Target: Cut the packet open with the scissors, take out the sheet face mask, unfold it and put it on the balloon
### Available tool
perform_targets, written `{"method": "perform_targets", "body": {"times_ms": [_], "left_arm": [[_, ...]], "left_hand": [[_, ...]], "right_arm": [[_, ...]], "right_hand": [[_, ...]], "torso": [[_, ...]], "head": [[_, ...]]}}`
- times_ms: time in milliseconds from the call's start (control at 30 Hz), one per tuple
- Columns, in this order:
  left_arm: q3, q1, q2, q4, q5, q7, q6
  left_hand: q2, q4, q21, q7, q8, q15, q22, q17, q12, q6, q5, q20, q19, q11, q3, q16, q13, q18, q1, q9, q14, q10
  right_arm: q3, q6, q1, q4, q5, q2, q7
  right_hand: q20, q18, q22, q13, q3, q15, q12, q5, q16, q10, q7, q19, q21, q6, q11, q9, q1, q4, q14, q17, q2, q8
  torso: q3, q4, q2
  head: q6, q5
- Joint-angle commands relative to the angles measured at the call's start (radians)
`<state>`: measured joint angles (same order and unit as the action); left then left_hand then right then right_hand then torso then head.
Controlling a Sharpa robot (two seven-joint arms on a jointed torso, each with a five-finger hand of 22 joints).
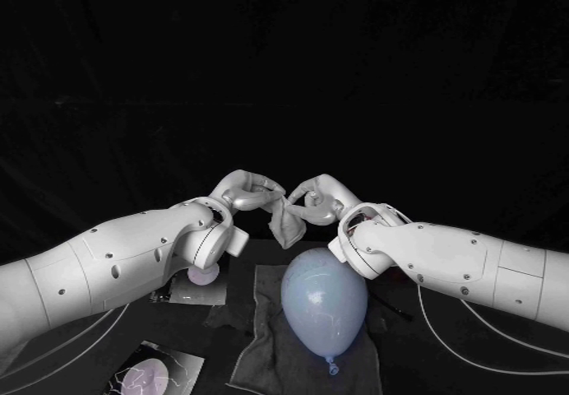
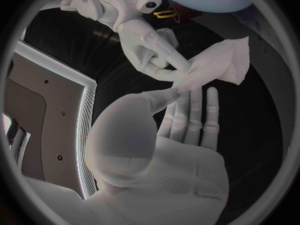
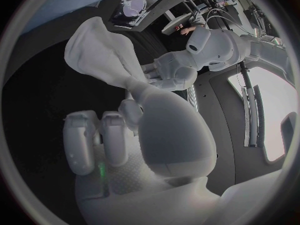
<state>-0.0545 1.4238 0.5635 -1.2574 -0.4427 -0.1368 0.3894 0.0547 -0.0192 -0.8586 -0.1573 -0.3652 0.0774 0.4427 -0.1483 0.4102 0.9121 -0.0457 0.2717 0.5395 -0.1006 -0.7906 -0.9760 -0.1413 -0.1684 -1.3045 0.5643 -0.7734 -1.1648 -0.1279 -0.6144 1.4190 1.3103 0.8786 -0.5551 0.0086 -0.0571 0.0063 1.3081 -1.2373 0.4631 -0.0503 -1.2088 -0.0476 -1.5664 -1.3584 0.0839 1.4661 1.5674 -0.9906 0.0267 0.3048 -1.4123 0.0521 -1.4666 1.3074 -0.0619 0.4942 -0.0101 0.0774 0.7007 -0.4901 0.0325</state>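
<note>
Both hands meet in the air behind the balloon, and a folded white sheet mask (image 1: pixel 284 225) hangs between them. My left hand (image 1: pixel 244 194) pinches one upper corner of the mask and my right hand (image 1: pixel 318 197) pinches the other. The left wrist view shows the mask (image 2: pixel 219 62) held between my left fingertips (image 2: pixel 178 89) and the right hand (image 2: pixel 153 50). From the right wrist, the mask (image 3: pixel 100 55) droops off my right hand (image 3: pixel 125 130) toward the balloon. The pale blue balloon (image 1: pixel 320 303) lies below them, its knot toward me.
The balloon rests on a dark grey cloth (image 1: pixel 255 350). A printed packet (image 1: pixel 148 378) lies at the front left, and a shiny piece with a pink spot (image 1: pixel 201 278) lies under my left arm. Yellow scissor handles (image 2: pixel 164 13) lie beside the balloon. Thin cables (image 1: pixel 397 311) run along both sides.
</note>
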Motion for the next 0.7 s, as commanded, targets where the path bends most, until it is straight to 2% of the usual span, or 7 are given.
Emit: {"method": "perform_targets", "body": {"times_ms": [33,167,367,533,700], "left_arm": [[0.003,0.003,0.003,0.001,0.016,-0.027,0.008],[0.003,0.003,0.007,-0.001,0.019,-0.029,0.011],[0.003,0.005,0.01,-0.001,0.026,-0.031,0.015],[0.003,0.005,0.011,0.001,0.032,-0.031,0.016],[0.003,0.006,0.011,0.005,0.038,-0.03,0.016]], "left_hand": [[-0.006,0.004,-0.006,-0.009,-0.006,0.001,0.001,-0.001,0.005,-0.002,-0.003,0.001,-0.006,-0.001,0.0,-0.006,-0.003,-0.007,-0.004,0.306,0.007,0.005],[-0.006,0.005,-0.007,-0.009,-0.008,0.001,0.002,-0.002,0.007,-0.004,-0.003,0.001,-0.007,-0.001,-0.001,-0.007,-0.005,-0.007,-0.005,0.309,0.008,0.006],[-0.007,0.005,-0.007,-0.009,-0.009,0.001,0.002,-0.003,0.008,-0.005,-0.003,0.001,-0.007,-0.001,-0.001,-0.008,-0.006,-0.007,-0.006,0.31,0.009,0.007],[-0.007,0.006,-0.007,-0.009,-0.011,0.001,0.002,-0.003,0.009,-0.006,-0.003,0.002,-0.008,-0.001,-0.002,-0.009,-0.007,-0.007,-0.007,0.312,0.01,0.007],[-0.006,0.007,-0.008,-0.009,-0.012,0.001,0.003,-0.004,0.01,-0.007,-0.003,0.002,-0.008,-0.001,-0.002,-0.009,-0.009,-0.007,-0.007,0.313,0.011,0.008]], "right_arm": [[-0.001,0.029,-0.001,0.002,0.019,-0.004,-0.012],[-0.001,0.046,-0.001,0.002,0.023,-0.01,-0.029],[-0.001,0.068,-0.001,0.006,0.027,-0.019,-0.046],[-0.001,0.085,-0.001,0.011,0.031,-0.023,-0.057],[-0.001,0.079,0.0,0.014,0.029,-0.029,-0.056]], "right_hand": [[0.005,-0.006,0.262,0.008,0.006,-0.005,0.015,-0.001,-0.004,-0.021,-0.001,0.103,0.001,0.01,-0.021,0.003,0.011,-0.002,-0.104,0.263,-0.006,0.007],[0.004,-0.004,0.259,0.022,0.015,-0.004,0.034,-0.002,-0.004,-0.01,0.001,0.099,-0.007,0.019,-0.02,0.007,0.014,-0.008,-0.104,0.263,-0.006,0.012],[-0.003,0.003,0.25,0.049,0.038,0.005,0.077,-0.002,-0.004,0.022,0.015,0.086,-0.034,0.045,-0.008,0.015,0.019,-0.033,-0.104,0.263,-0.009,0.021],[-0.011,0.011,0.239,0.091,0.05,0.016,0.135,-0.002,-0.004,0.069,0.029,0.069,-0.068,0.07,0.004,0.008,0.03,-0.047,-0.104,0.263,-0.022,0.008],[-0.015,0.012,0.238,0.103,0.059,0.019,0.151,-0.002,-0.004,0.08,0.03,0.068,-0.07,0.068,0.007,0.008,0.037,-0.045,-0.104,0.263,-0.011,0.009]], "torso": [[-0.0001,0.0,0.0],[-0.0003,0.0001,0.0],[-0.0003,0.0,0.0],[-0.0002,-0.0003,0.0],[-0.0003,0.0002,0.0]], "head": [[0.0,-0.001],[0.0,-0.002],[0.0,-0.003],[0.0,-0.003],[0.0,-0.002]]}}
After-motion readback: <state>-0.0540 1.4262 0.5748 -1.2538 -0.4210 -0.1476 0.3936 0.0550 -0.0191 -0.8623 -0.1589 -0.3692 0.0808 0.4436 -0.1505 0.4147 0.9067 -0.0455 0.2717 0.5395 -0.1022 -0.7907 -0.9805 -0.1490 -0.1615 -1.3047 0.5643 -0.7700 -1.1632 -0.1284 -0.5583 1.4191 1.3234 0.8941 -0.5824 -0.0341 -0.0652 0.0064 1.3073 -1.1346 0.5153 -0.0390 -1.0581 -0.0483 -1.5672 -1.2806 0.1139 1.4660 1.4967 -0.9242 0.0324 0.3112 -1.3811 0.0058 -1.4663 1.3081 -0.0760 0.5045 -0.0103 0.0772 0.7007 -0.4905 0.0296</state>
